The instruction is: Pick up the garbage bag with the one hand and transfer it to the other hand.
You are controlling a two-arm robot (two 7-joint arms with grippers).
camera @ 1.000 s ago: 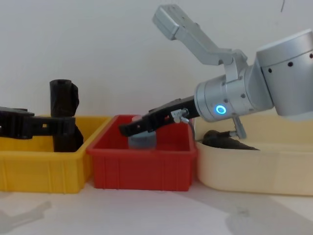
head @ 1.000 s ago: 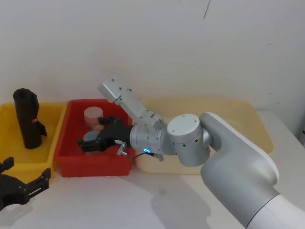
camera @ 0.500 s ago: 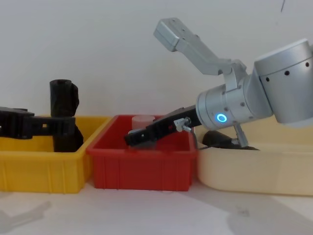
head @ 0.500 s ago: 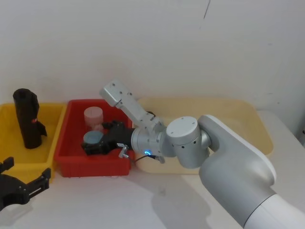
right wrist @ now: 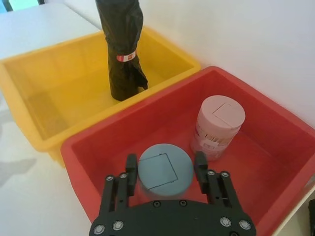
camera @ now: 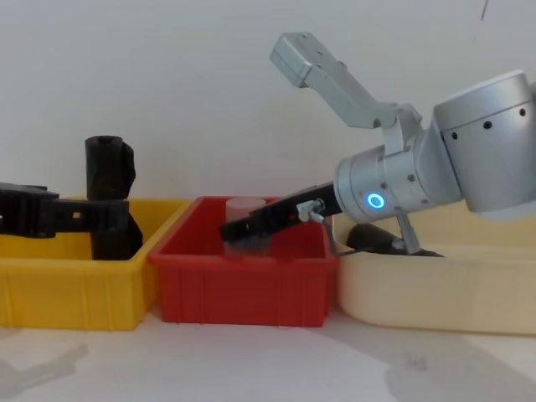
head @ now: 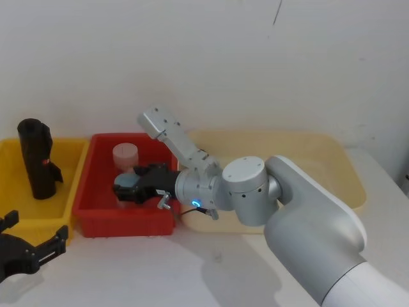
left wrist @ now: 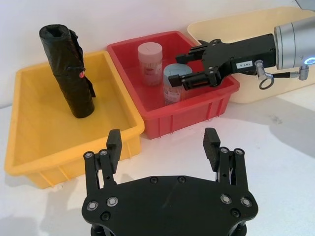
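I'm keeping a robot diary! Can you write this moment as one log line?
right gripper: at blue-lidded jar in red bin | left gripper: open, low by yellow bin | garbage bag: standing in yellow bin, untouched

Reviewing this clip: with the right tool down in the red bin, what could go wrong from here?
1. The right tool has its open fingers either side of the blue-lidded jar in the red plastic bin; if it closes, it likely grabs that instead of the black garbage bag roll, which stands in the yellow bin.
2. The pink-lidded jar stands close by; a sideways move could tip it.
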